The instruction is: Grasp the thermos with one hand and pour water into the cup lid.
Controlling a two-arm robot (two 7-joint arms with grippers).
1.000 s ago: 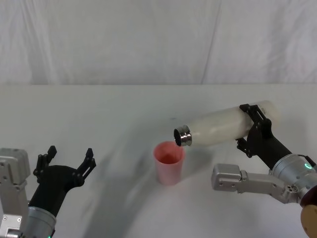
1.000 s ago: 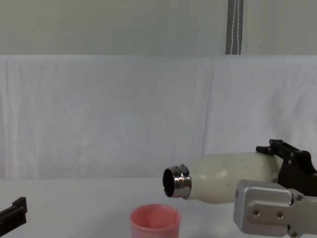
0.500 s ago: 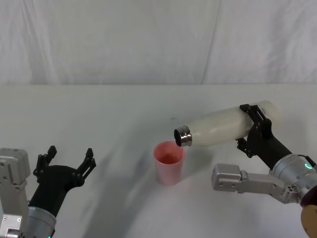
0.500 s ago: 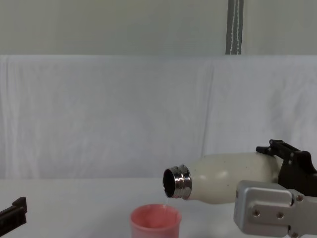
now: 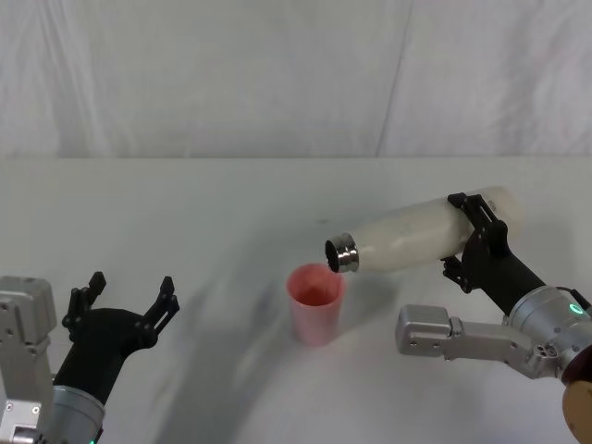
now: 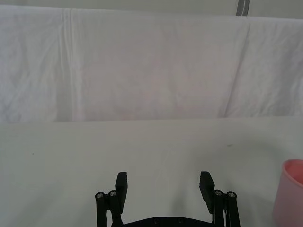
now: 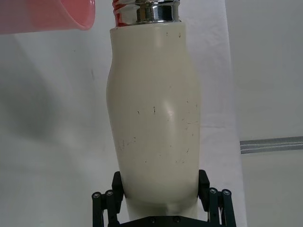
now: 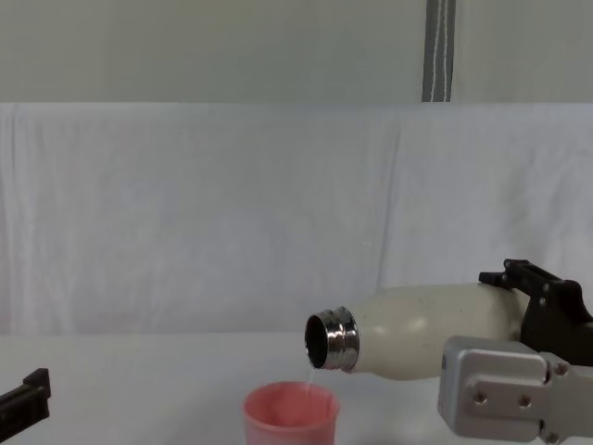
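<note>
The cream-white thermos (image 5: 416, 233) lies tilted almost flat in the air, its steel neck (image 5: 341, 253) just above the rim of the pink cup lid (image 5: 315, 302) standing on the table. My right gripper (image 5: 473, 239) is shut on the thermos's lower body. In the chest view a thin stream of water falls from the thermos (image 8: 422, 332) mouth into the cup lid (image 8: 290, 415). The right wrist view shows the thermos (image 7: 155, 123) between the fingers (image 7: 204, 185), with the cup lid (image 7: 47, 15) to the left of the neck. My left gripper (image 5: 125, 298) rests open near the table's front left, away from both.
A white cloth covers the table (image 5: 185, 213) and hangs as a backdrop behind it. The left gripper (image 6: 164, 185) faces bare cloth, with the cup lid's edge (image 6: 289, 191) off to one side.
The thermos holds nearly the same tilt over the cup lid. A thin water stream shows again below the neck. The left arm has not moved.
</note>
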